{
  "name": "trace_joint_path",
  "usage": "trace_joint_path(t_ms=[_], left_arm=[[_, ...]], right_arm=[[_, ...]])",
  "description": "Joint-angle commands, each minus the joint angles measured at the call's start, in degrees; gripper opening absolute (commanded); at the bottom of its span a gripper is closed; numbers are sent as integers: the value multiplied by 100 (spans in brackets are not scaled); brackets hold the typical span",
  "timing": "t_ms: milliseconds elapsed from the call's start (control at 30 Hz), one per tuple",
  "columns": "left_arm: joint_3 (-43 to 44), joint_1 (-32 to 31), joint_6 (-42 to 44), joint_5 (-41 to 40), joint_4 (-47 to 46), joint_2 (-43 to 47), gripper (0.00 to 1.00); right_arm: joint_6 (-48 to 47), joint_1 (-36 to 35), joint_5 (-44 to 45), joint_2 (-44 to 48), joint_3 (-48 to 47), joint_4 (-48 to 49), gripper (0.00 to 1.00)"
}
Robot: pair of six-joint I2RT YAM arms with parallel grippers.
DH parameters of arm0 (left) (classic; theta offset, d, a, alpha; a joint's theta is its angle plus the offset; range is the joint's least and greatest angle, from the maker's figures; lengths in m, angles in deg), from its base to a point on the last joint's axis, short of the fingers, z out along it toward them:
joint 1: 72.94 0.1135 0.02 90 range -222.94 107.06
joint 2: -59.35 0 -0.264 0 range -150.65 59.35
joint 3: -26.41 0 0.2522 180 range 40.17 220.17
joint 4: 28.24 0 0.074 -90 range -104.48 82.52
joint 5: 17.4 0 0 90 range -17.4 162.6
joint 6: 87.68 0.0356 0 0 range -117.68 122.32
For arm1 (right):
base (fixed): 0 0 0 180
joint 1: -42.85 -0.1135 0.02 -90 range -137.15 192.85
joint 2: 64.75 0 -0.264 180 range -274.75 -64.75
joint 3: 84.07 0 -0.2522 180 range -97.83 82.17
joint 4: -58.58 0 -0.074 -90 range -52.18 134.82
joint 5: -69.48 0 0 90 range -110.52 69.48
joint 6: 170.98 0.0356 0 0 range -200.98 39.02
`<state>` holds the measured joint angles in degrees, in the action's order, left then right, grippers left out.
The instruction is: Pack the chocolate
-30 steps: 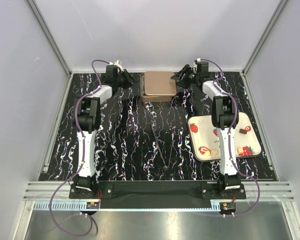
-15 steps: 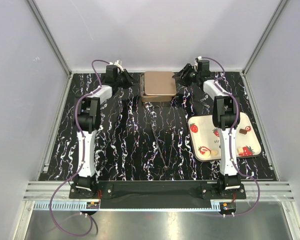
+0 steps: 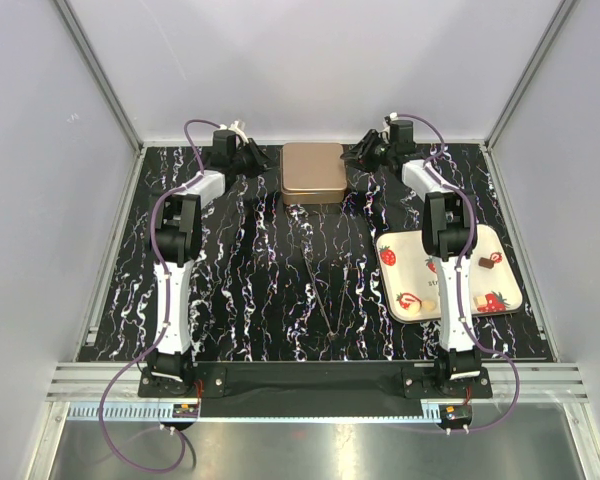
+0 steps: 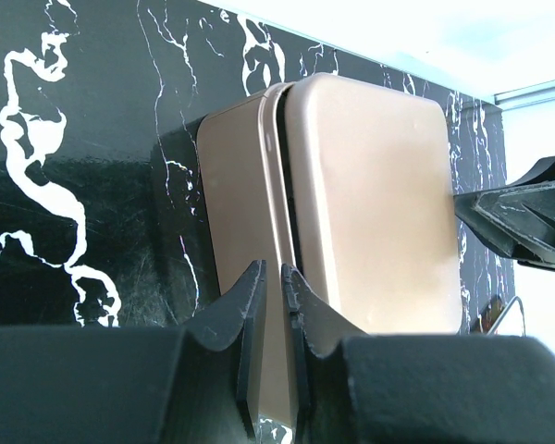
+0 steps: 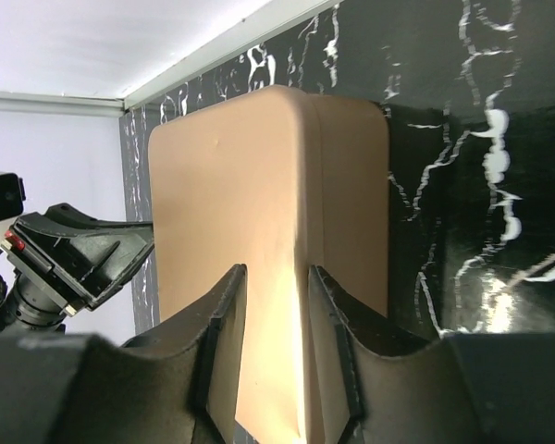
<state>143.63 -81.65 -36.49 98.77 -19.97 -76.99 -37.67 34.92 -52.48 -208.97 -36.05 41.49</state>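
The chocolate lies on the white strawberry tray: a dark piece at its right and a tan piece near its front. A tan tin box stands lidded at the back middle of the table, and nothing inside it shows. My left gripper points at its left side. In the left wrist view that gripper has its jaws only a slit apart, with nothing between them. My right gripper faces the box's right side. In the right wrist view it is open and empty.
Thin metal tongs lie in the middle of the black marbled table. My right arm's forearm crosses above the tray's middle. Grey walls enclose the table on three sides.
The lid, which sat shifted toward the right on the box, now lies flush on it. My right gripper's jaws have narrowed. The left arm has not moved.
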Motion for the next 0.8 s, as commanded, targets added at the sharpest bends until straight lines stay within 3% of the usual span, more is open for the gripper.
trace_joint_path(t_ms=[0,333,600,767], left_arm=[[-54,-25,84,98,-118,125,16],[-28,-43,145,73,-57,45,16],[7,62,461,-235,356,466,16],[-19,-16,585,-209,321,810,16]], right_arm=[[-33,-174,-20,149,-316,34,39],[-24,-271,-20,26,-413,-79,39],[-147,-254,-20,175,-439,-185,38],[-68,-254,-389,316,-466,16,28]])
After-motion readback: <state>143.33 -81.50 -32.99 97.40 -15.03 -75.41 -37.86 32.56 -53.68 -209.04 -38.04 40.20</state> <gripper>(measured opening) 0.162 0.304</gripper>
